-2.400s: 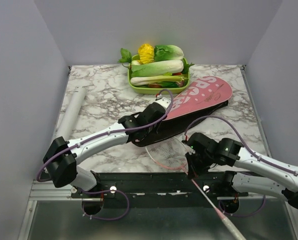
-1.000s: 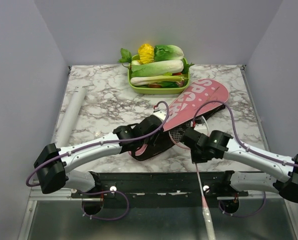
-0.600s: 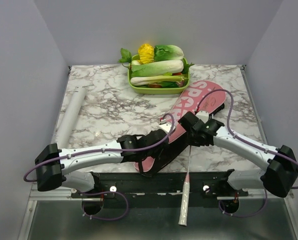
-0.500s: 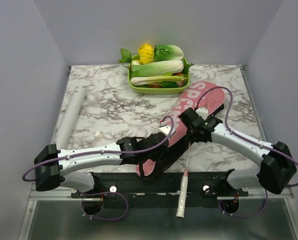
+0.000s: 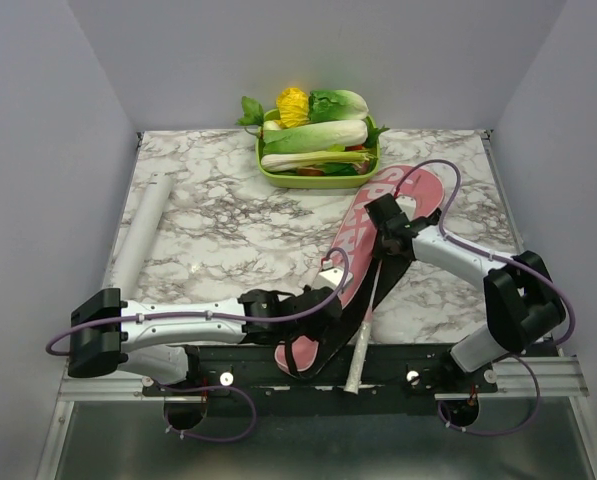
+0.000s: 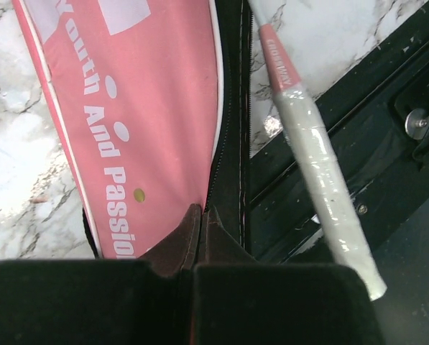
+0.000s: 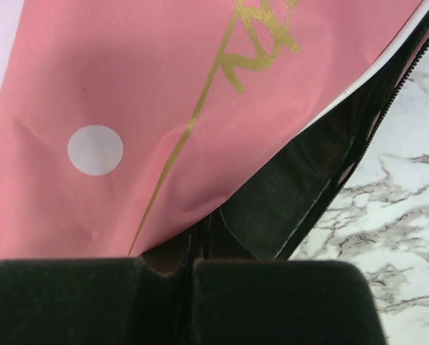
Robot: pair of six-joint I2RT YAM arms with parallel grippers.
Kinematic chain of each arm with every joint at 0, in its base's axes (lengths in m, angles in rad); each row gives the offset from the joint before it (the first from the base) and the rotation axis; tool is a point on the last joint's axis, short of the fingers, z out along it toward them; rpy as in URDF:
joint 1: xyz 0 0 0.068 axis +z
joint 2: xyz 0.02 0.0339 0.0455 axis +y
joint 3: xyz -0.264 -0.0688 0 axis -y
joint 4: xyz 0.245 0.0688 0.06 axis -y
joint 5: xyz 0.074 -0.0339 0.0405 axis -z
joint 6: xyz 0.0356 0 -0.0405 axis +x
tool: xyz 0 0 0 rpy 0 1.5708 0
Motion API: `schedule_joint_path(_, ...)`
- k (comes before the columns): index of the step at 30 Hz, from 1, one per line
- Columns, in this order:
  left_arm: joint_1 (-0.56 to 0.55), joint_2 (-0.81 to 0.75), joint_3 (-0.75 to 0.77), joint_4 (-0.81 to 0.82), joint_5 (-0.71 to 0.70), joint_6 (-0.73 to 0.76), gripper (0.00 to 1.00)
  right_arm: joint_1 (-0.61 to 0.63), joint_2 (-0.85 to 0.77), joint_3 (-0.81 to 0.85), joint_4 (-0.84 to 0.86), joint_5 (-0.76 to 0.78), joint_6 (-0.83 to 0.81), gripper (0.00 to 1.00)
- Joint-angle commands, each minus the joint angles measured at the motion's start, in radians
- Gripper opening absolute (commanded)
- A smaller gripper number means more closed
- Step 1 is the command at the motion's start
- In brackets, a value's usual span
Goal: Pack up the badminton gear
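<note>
The pink cover bag (image 5: pixel 363 235) lies slanted from the far right down to the table's near edge. Its narrow end overhangs the black rail. My left gripper (image 5: pixel 316 303) is shut on the bag's black zip edge near that end; the left wrist view shows the fingertips (image 6: pixel 198 215) together on the trim beside the pink panel (image 6: pixel 142 108). A racket's head is inside the bag. Its shaft and pale handle (image 5: pixel 358 350) stick out toward the rail, also in the left wrist view (image 6: pixel 322 180). My right gripper (image 5: pixel 388 232) is shut at the bag's opening where the shaft enters, under the pink flap (image 7: pixel 164 108).
A long white tube (image 5: pixel 143 230) lies along the table's left side. A green tray of vegetables (image 5: pixel 318 150) stands at the far middle. Grey walls close in the left, the right and the back. The black rail (image 5: pixel 418 360) runs along the near edge.
My right gripper has carried the racket away from me and pushed its head into the bag. The bag has swung more lengthwise, and my left gripper has drawn its narrow end to the near edge.
</note>
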Motion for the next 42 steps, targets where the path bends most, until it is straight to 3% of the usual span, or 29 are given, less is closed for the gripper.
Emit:
schedule_joint_path(1,-0.051,0.031,-0.002,0.072,0.066,-0.075,0.00,-0.016,0.031,0.036,0.231,0.044,-0.007,0.01)
schedule_joint_path(3,-0.054,0.038,-0.002,0.075,0.071,-0.078,0.00,-0.016,0.029,0.028,0.239,0.037,-0.005,0.06)
schedule_joint_path(8,-0.053,0.052,-0.005,0.098,0.063,-0.069,0.00,-0.016,-0.051,-0.038,0.244,-0.036,-0.001,0.39)
schedule_joint_path(11,-0.051,0.075,0.011,0.095,0.048,-0.047,0.00,-0.016,-0.135,-0.078,0.206,-0.080,-0.002,0.50)
schedule_joint_path(22,-0.033,0.133,0.060,0.100,0.037,0.002,0.00,-0.016,-0.439,-0.155,-0.169,-0.283,-0.094,0.54)
schedule_joint_path(28,-0.016,0.127,0.064,0.106,0.037,0.016,0.00,-0.015,-0.589,-0.234,-0.275,-0.658,-0.212,0.52)
schedule_joint_path(32,-0.004,0.120,0.064,0.112,0.035,0.022,0.00,-0.015,-0.672,-0.309,-0.272,-0.861,-0.223,0.52)
schedule_joint_path(36,0.010,0.121,0.069,0.117,0.040,0.028,0.00,-0.010,-0.726,-0.385,-0.210,-0.935,-0.150,0.52)
schedule_joint_path(42,0.023,0.121,0.075,0.118,0.043,0.033,0.00,0.039,-0.749,-0.530,0.021,-0.980,0.048,0.51)
